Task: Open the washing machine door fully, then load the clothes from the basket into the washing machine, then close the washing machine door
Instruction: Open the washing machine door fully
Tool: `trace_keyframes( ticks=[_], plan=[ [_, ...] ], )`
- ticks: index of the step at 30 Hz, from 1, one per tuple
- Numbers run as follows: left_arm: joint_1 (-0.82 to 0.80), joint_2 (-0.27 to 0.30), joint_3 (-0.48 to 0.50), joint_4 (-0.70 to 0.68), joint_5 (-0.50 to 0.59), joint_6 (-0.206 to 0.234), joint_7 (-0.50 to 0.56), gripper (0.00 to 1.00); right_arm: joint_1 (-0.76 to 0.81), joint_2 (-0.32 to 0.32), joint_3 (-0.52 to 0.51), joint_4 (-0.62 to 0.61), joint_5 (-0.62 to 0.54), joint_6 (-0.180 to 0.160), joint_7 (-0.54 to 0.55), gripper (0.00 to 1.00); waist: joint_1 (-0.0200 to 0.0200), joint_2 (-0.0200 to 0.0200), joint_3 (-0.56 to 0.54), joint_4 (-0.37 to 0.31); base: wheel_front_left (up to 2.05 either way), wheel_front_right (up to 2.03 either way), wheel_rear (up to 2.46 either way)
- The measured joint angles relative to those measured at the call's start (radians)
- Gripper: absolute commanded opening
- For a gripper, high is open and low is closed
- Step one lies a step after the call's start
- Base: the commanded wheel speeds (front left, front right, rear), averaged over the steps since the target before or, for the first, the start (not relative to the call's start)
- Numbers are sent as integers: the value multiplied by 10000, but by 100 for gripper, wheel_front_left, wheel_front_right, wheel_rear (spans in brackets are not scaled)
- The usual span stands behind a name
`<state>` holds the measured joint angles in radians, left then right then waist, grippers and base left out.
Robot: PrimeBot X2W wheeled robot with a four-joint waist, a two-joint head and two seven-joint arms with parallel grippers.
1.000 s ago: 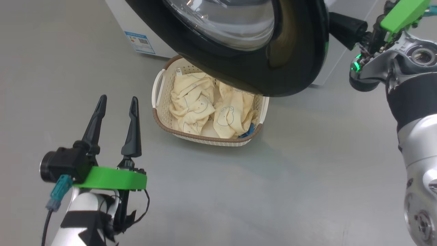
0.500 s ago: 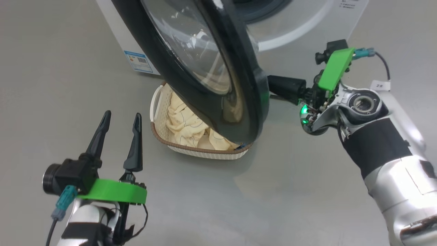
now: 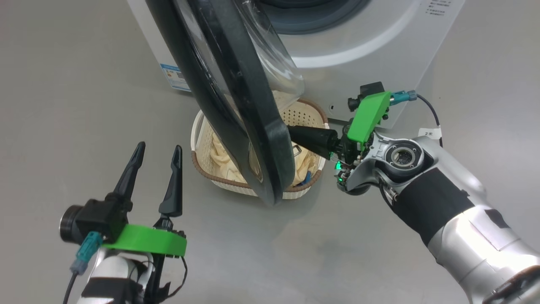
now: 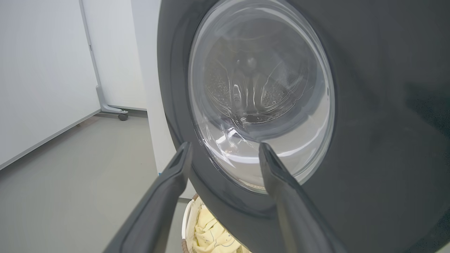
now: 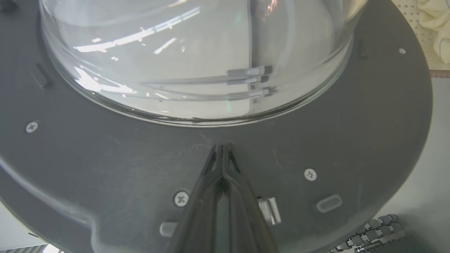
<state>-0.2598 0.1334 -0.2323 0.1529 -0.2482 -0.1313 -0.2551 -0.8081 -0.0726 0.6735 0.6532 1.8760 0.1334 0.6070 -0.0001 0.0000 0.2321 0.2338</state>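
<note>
While the washing machine door (image 3: 253, 105) stands only part open, edge-on to the head camera, step one is unfinished. The washing machine (image 3: 379, 55) sits behind it, white front at the top of the frame.

Right gripper (image 3: 293, 133): fingers pressed together, holding nothing. In the right wrist view the tips sit on the door's dark inner face, just below the glass bowl and beside a small metal catch (image 5: 269, 210). Reads as a push, not a grasp.

Left gripper (image 3: 159, 147): fingers apart, empty, hanging free at the lower left. Its wrist view looks straight at the door's outer face.

Basket (image 3: 219, 180): on the floor under the door's lower edge, just before the machine. Clothes (image 3: 219, 154) lie inside, with a blue piece (image 3: 307, 177) at the near right corner.

Judgement on doing the push well:
- keep the tips on the flat rim; the glass looks slippery and curved
- follow the door's arc, so the tips do not skid off
- move the left arm aside, as it seems to stand in the swing path

Hard to make out:
- hinge out of frame
- drum opening cut off at the top
- most of the basket and clothes screened by the door
- cannot tell whether the door's lower edge clears the basket rim
</note>
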Motion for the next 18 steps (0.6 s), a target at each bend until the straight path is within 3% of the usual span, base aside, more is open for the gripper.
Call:
trace_keyframes(
  ticks=[18],
  plan=[
    [-3, -132, -6, 90, -2, 0, 0, 100, -538, -6, 2798, -573, 2109, 0, -1450, 0, 0, 0, 105, -89, 0, 0, 0]
  ],
)
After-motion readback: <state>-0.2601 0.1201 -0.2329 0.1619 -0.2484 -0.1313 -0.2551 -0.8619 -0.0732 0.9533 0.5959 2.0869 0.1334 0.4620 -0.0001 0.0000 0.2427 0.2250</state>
